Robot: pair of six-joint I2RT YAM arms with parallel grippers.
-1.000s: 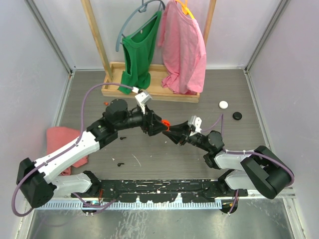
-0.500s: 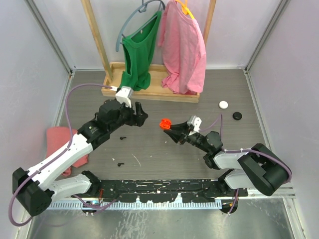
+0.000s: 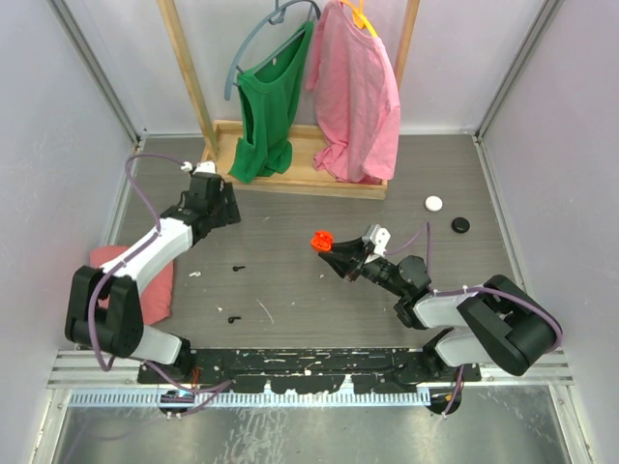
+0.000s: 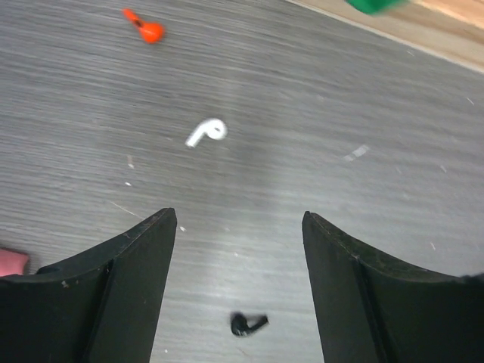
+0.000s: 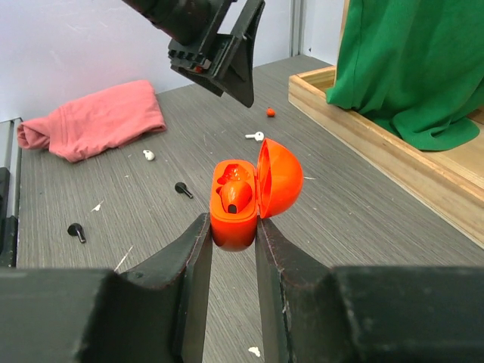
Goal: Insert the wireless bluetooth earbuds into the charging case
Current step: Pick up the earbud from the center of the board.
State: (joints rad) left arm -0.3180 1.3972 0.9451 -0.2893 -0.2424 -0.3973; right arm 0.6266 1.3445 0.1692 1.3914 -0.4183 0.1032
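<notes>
My right gripper (image 5: 231, 227) is shut on the orange charging case (image 5: 240, 198), held above the table with its lid open; one orange earbud (image 5: 236, 194) sits inside. From above, the case (image 3: 321, 240) is at mid-table. My left gripper (image 4: 238, 215) is open and empty, low over the table at the back left (image 3: 224, 209). Under it lie an orange earbud (image 4: 147, 29), a white earbud (image 4: 206, 132) and a black earbud (image 4: 248, 324). Another black earbud (image 3: 238, 268) lies nearer the front, with a white one (image 3: 194, 275) near it.
A wooden rack base (image 3: 300, 169) with a green shirt (image 3: 269, 106) and a pink shirt (image 3: 358, 97) stands at the back. A pink cloth (image 3: 145, 280) lies at the left. A white puck (image 3: 433, 203) and a black puck (image 3: 460, 224) sit at the right.
My left gripper has drawn away from the case and swung to the back left, open with nothing in it. The right gripper has held the open case still.
</notes>
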